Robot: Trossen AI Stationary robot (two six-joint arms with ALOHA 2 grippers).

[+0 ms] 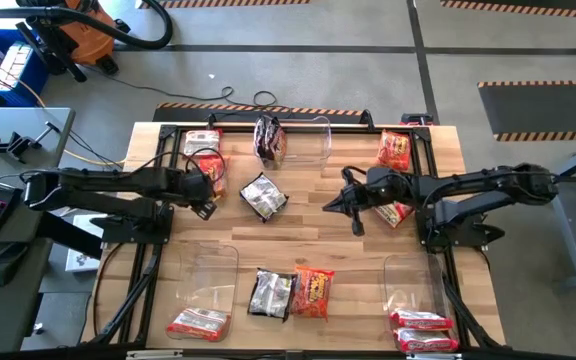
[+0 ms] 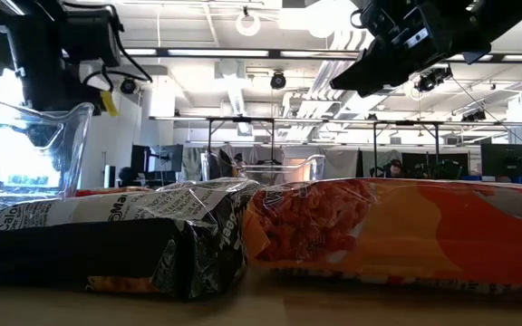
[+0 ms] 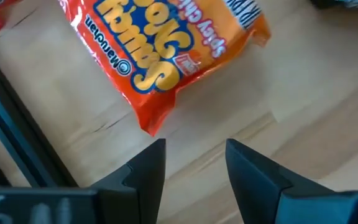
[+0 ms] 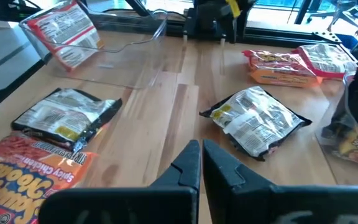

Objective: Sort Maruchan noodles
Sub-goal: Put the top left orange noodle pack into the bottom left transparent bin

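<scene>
My left gripper (image 3: 194, 163) has its fingers parted with nothing between them, hovering over bare table (image 3: 303, 106) just off a corner of the orange packet (image 3: 166, 53), which lies flat, long axis diagonal. My right gripper (image 4: 201, 163), fingers pressed together, hangs mid-table.

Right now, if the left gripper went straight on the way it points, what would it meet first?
Probably the bare table under the left gripper, whose jaws stand apart and empty over bare wood; how high the gripper sits above the table is unclear.
</scene>
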